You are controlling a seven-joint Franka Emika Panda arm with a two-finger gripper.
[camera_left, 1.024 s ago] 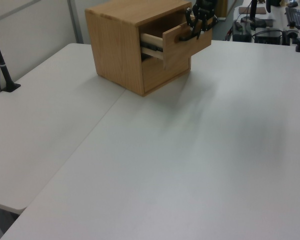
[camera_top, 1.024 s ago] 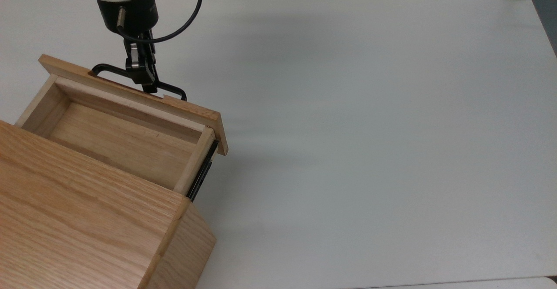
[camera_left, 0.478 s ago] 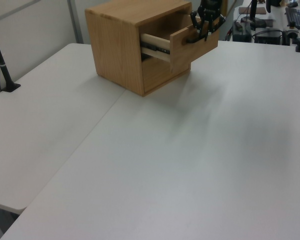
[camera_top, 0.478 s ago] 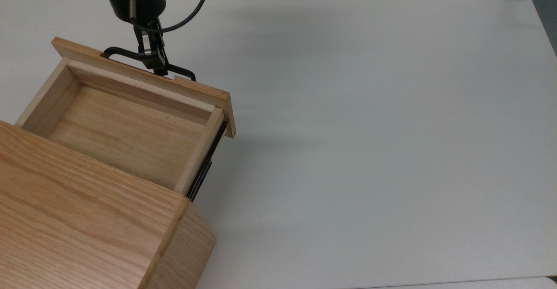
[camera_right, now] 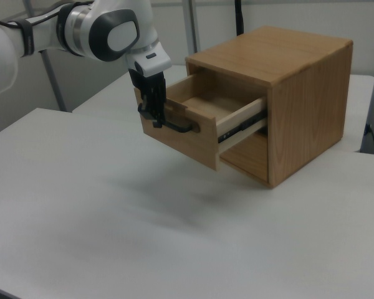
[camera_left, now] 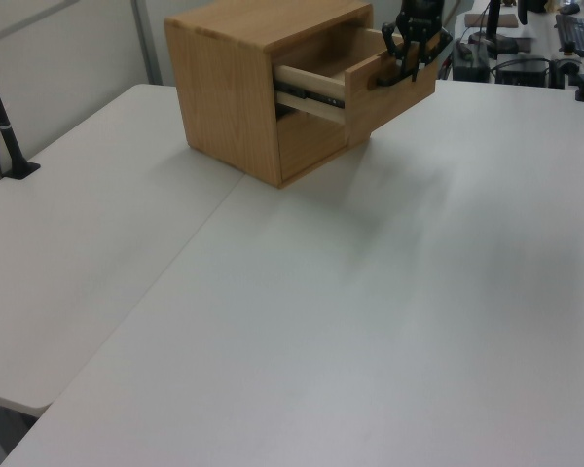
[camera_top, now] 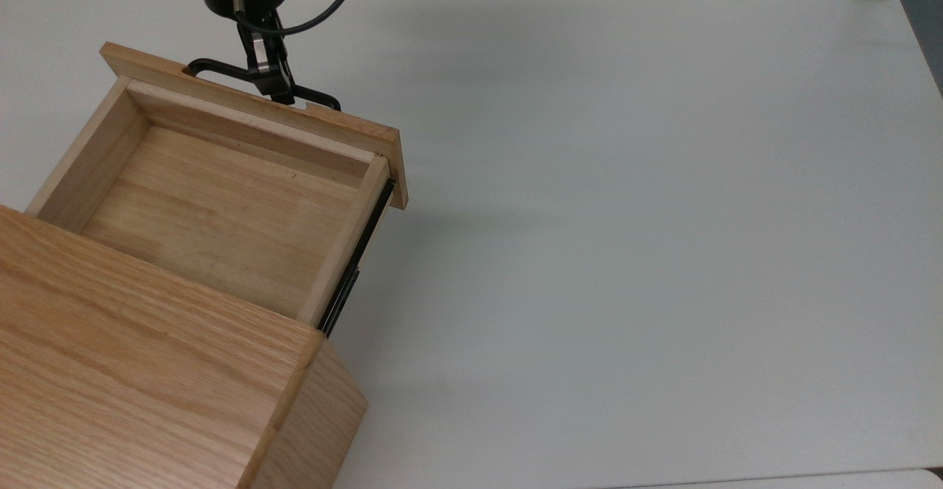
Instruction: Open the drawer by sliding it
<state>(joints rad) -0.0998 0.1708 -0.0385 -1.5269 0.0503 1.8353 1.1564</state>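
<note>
White tabletop [camera_top: 626, 216] in a lab-type room, grey partition walls behind in the right view, cables and kit at the far edge in the left view. An oak cabinet [camera_right: 299, 93] sits on it, at the top view's lower left.

The drawer [camera_top: 221, 194] is in the cabinet's upper slot, pulled well out; inside is bare wood, nothing in it. Black side rail [camera_top: 361, 253] shows extended along the top view's right flank of the box.

Pincer [camera_top: 274, 84] comes in from above, fingers closed narrow around the black bar handle [camera_top: 313, 96] near its middle; looks like a firm pinch on the bar, no visible gap.

Handling, as a judgement: rigid wooden box on metal slides, moderate weight but carried by the rails, so pull force is prob. low and even. Not fragile. Handle is thin, smooth metal, so it could slip sideways along the bar; a mid-bar grip is the right spot, keeps the pull centred and avoids racking the box in its rails.

Orientation: front panel [camera_right: 181, 134] faces away from the cabinet, toward the top view's upper right. Slide axis runs from lower left to upper right in the top view; the panel and bar lie crosswise to it. Pull must stay along the rails.
</note>
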